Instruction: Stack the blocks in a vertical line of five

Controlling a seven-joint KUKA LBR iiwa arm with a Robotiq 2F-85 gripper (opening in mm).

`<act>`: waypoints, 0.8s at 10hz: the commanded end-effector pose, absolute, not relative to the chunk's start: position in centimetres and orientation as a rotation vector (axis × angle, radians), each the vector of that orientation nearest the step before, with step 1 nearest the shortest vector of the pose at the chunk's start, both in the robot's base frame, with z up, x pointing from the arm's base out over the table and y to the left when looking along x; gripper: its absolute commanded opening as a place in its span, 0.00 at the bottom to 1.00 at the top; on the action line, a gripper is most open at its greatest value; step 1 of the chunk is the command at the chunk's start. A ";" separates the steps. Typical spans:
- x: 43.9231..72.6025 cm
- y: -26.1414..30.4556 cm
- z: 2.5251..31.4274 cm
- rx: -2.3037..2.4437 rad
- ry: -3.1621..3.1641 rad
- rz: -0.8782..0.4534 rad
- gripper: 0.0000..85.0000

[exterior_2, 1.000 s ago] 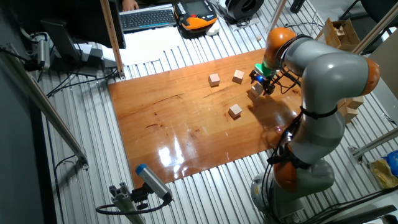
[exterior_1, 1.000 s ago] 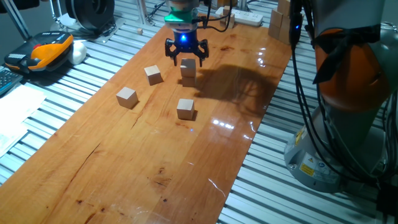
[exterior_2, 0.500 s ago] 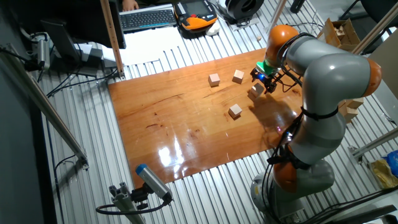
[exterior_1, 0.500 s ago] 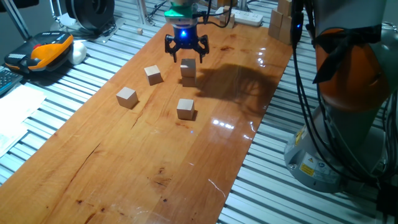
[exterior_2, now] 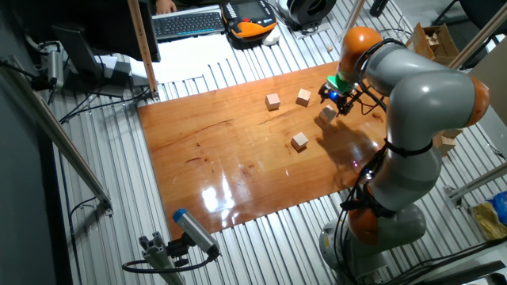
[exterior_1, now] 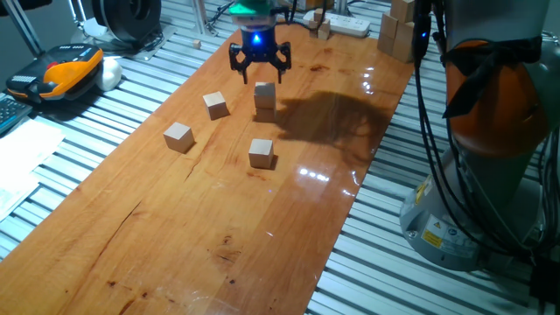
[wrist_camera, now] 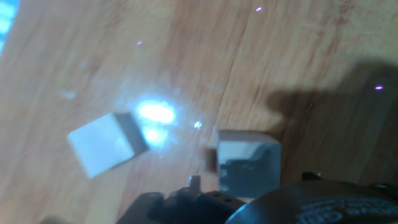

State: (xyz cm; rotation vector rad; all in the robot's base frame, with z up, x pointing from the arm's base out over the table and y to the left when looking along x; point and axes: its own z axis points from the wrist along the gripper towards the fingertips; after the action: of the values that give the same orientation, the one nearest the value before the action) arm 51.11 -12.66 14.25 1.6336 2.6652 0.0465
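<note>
The grey and orange robot arm (exterior_2: pixel 412 103) reaches over the far end of the glossy reddish-brown wooden bench (exterior_1: pixel 219 219), which lies on a ribbed metal surface (exterior_1: pixel 79 131). The black two-finger gripper (exterior_1: pixel 258 63), lit by a blue light at its base, hangs just above a short stack of small light-tan wooden cubes (exterior_1: pixel 264 96). Its jaws are spread apart and hold nothing; there is a clear gap between the fingertips and the top of the stack.

The stack appears to be two cubes high, one set squarely on the other, and it stands upright near the far middle of the bench. In the other fixed view it sits directly under the gripper (exterior_2: pixel 335 93).

Three more cubes lie singly on the bench, each well apart from the others: one cube (exterior_1: pixel 215 105) just left of the stack, another cube (exterior_1: pixel 178 136) further left and nearer, and a third cube (exterior_1: pixel 261 152) in front of the stack. The blurred hand view shows two pale cubes against the wood grain, but which ones they are cannot be told.
</note>
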 end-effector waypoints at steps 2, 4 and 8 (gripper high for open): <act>50.9 -12.7 14.4 1.431 2.774 0.126 0.40; 50.9 -12.9 14.4 1.306 2.843 0.155 0.20; 50.5 -12.5 14.6 1.235 2.885 0.106 0.00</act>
State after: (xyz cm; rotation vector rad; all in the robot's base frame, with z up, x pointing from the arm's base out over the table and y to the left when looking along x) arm 50.51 -12.55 14.62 1.2509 2.8759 0.1086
